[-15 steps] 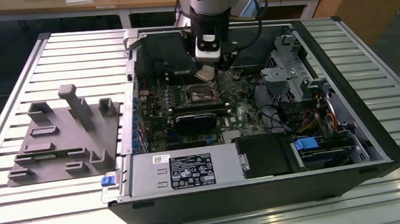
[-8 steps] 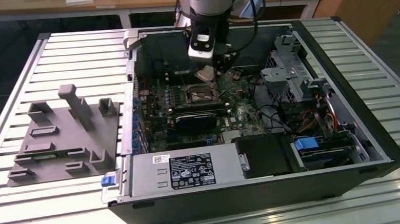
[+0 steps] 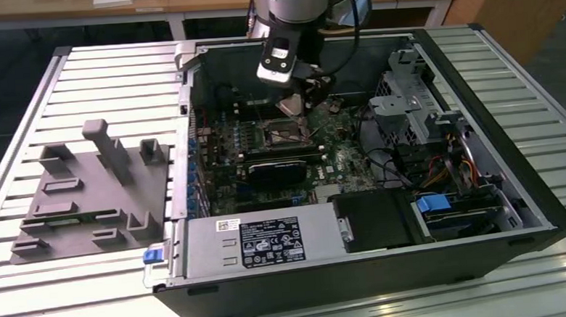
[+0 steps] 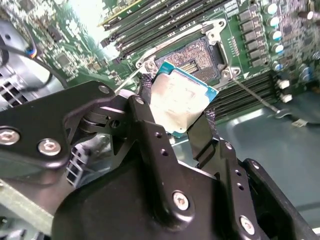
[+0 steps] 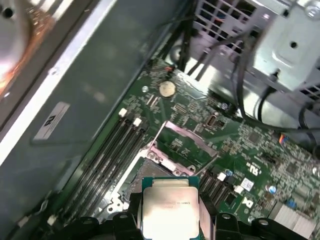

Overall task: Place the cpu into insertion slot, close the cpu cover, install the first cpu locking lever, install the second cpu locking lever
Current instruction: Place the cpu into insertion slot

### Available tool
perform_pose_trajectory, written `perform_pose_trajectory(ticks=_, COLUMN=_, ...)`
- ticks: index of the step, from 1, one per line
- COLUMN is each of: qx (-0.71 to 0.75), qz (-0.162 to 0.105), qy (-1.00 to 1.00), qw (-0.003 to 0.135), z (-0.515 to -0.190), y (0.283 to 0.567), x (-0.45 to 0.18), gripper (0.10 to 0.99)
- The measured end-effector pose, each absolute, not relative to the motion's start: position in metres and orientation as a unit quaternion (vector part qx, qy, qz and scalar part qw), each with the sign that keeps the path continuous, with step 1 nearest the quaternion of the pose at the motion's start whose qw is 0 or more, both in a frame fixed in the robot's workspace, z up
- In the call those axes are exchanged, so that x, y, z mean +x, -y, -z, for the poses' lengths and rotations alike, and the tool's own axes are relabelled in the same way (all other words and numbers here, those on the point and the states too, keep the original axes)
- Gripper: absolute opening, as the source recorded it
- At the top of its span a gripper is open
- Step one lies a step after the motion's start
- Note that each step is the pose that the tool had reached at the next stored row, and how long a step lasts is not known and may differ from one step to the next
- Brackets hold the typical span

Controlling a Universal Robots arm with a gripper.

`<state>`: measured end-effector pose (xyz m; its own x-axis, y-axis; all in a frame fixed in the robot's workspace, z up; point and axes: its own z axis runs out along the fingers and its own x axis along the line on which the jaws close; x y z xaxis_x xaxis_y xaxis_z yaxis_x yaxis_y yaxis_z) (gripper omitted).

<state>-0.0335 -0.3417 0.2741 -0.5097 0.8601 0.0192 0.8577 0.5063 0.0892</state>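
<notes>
CPU [image 4: 182, 100] is being pinched at two opposite edges by my gripper [image 4: 177, 107], whose black fingers [image 4: 150, 117] are closing firmly on it, and I am seeing the chip's silvery top facing the cameras in both wrist views. It is hanging tilted above the green motherboard [image 4: 75, 55], near the insertion slot [image 4: 197, 55] and not yet seated in it. The slot is lying open, its dark centre exposed. In the first wrist view the cpu cover [image 5: 186, 142] is standing swung up at the slot's far edge, with the board showing through its square cutout. A thin metal lever [image 4: 255, 94] is angling away from one corner of the slot. Black memory slots [image 5: 110, 150] are running alongside, and a coin battery [image 5: 167, 89] is sitting further off. In the exterior view the arm is reaching down into the open computer case [image 3: 517, 190], with a grey power supply [image 3: 258, 243] along the near side and a grey fixture [image 3: 91, 190] lying outside the case on the exterior view's left.
</notes>
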Motion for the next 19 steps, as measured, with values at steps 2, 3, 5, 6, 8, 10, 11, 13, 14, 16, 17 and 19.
perform_pose_trajectory(ticks=2, qx=0.51, qz=-0.043, qy=-0.859, qw=0.015, z=-0.2734, y=0.3417, x=-0.0335, gripper=0.537)
perform_pose_trajectory(ticks=3, qx=0.519, qz=-0.043, qy=-0.854, qw=0.015, z=-0.2731, y=0.3417, x=-0.0335, gripper=0.537)
perform_pose_trajectory(ticks=5, qx=0.534, qz=-0.043, qy=-0.844, qw=0.016, z=-0.2727, y=0.3417, x=-0.0335, gripper=0.537)
perform_pose_trajectory(ticks=6, qx=0.541, qz=-0.043, qy=-0.84, qw=0.016, z=-0.2726, y=0.3417, x=-0.0335, gripper=0.537)
perform_pose_trajectory(ticks=8, qx=0.556, qz=-0.043, qy=-0.83, qw=0.017, z=-0.2722, y=0.3417, x=-0.0335, gripper=0.537)
perform_pose_trajectory(ticks=10, qx=0.571, qz=-0.042, qy=-0.819, qw=0.018, z=-0.2718, y=0.3417, x=-0.0335, gripper=0.537)
perform_pose_trajectory(ticks=11, qx=0.579, qz=-0.042, qy=-0.814, qw=0.018, z=-0.2717, y=0.3417, x=-0.0335, gripper=0.537)
perform_pose_trajectory(ticks=13, qx=0.593, qz=-0.042, qy=-0.804, qw=0.019, z=-0.2713, y=0.3417, x=-0.0335, gripper=0.537)
perform_pose_trajectory(ticks=14, qx=0.6, qz=-0.042, qy=-0.799, qw=0.019, z=-0.2712, y=0.3417, x=-0.0335, gripper=0.537)
perform_pose_trajectory(ticks=16, qx=0.612, qz=-0.041, qy=-0.79, qw=0.02, z=-0.2709, y=0.3417, x=-0.0335, gripper=0.537)
perform_pose_trajectory(ticks=17, qx=0.618, qz=-0.041, qy=-0.785, qw=0.02, z=-0.2708, y=0.3417, x=-0.0335, gripper=0.537)
perform_pose_trajectory(ticks=19, qx=0.632, qz=-0.041, qy=-0.773, qw=0.021, z=-0.2705, y=0.3417, x=-0.0335, gripper=0.537)
